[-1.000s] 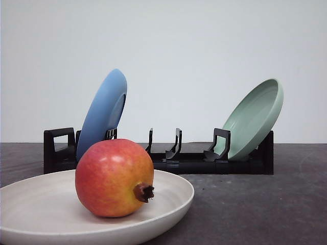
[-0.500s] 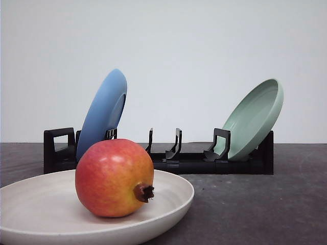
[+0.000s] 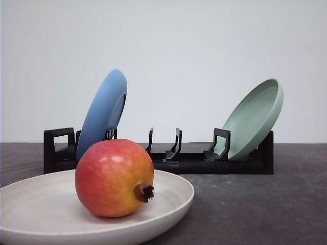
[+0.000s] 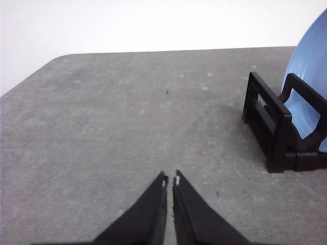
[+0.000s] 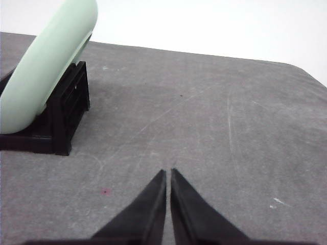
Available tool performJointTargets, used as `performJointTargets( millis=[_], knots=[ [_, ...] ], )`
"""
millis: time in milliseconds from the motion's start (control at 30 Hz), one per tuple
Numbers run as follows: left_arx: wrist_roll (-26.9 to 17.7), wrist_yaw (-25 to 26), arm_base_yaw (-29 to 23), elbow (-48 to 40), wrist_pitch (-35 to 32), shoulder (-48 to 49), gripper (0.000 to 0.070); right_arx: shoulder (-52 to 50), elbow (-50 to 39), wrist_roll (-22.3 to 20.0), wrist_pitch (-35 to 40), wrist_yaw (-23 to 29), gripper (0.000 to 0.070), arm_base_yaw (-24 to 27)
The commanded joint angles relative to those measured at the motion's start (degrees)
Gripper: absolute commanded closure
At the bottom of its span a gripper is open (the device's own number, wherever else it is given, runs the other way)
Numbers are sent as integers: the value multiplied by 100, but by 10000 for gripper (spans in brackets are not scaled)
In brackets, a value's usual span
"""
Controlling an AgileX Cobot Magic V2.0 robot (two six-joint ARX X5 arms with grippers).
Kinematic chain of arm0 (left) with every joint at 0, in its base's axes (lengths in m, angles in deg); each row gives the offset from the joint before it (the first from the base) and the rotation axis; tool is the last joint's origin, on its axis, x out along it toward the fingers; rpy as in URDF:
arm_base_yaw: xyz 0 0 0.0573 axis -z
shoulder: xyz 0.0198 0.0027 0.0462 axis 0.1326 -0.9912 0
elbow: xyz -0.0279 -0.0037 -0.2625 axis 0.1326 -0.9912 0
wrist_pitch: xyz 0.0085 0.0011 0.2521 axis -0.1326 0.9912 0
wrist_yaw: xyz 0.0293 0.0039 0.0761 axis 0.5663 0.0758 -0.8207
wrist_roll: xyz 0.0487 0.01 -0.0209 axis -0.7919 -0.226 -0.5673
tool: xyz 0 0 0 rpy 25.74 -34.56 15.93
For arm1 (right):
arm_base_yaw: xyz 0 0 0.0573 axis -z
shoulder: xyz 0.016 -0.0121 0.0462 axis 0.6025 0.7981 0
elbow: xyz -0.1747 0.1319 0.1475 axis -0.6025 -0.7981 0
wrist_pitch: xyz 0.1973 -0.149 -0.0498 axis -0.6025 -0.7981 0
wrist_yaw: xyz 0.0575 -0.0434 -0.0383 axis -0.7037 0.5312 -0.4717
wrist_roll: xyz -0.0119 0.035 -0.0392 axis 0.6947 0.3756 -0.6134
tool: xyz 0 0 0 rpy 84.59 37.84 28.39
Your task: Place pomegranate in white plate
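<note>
The pomegranate (image 3: 114,177) rests inside the white plate (image 3: 168,204), calyx pointing toward the plate's right rim. Behind the plate, a black dish rack (image 3: 189,162) holds a blue plate (image 3: 102,112) and a pale green plate (image 3: 255,118). Left gripper (image 4: 170,179) fingers are closed, empty, above bare bench (image 4: 112,122). Right gripper (image 5: 168,174) fingers appear closed, also empty.
</note>
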Motion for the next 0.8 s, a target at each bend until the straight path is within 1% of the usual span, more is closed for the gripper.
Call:
performJointTargets(
  millis=[0, 767],
  knots=[
    [44, -31, -2, -63, 10, 13, 700, -15, -26, -24, 70, 2, 690, 7],
    [44, -31, -2, -63, 9, 13, 700, -15, -26, -24, 70, 4, 691, 7]
  ],
)
